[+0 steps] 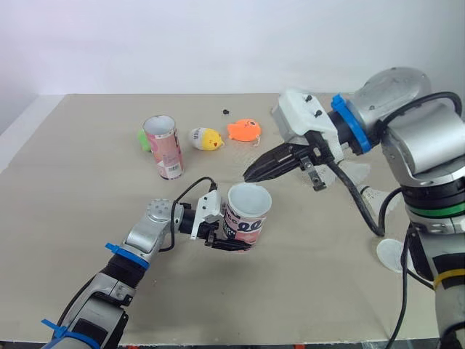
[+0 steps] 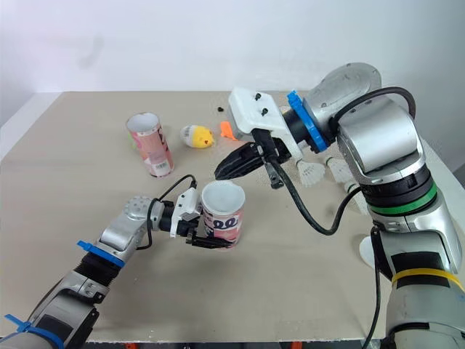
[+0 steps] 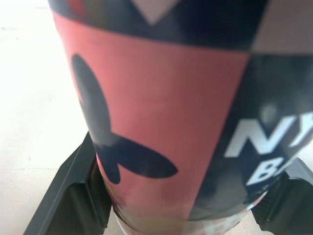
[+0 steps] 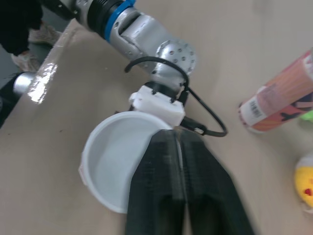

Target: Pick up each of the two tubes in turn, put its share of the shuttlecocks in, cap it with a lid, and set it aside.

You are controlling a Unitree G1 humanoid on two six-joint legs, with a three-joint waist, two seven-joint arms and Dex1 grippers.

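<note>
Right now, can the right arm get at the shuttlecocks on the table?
Probably yes. The shuttlecocks lie bare on the table beside that arm; the right gripper, shut over the held tube, would have to swing back and open.

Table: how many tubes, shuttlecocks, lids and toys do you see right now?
Tubes: 2, held tube, standing tube
Shuttlecocks: at least 3 visible
Lid: 1 visible
Toys: 3, yellow toy, orange toy, green toy
Total: at least 9

Open pink-and-navy tube [image 1: 245, 214] stands upright, second tube [image 1: 163, 147] upright at its 10 o'clock, shuttlecocks [image 1: 374, 195] at 3, white lid [image 1: 391, 254] at 4.
</note>
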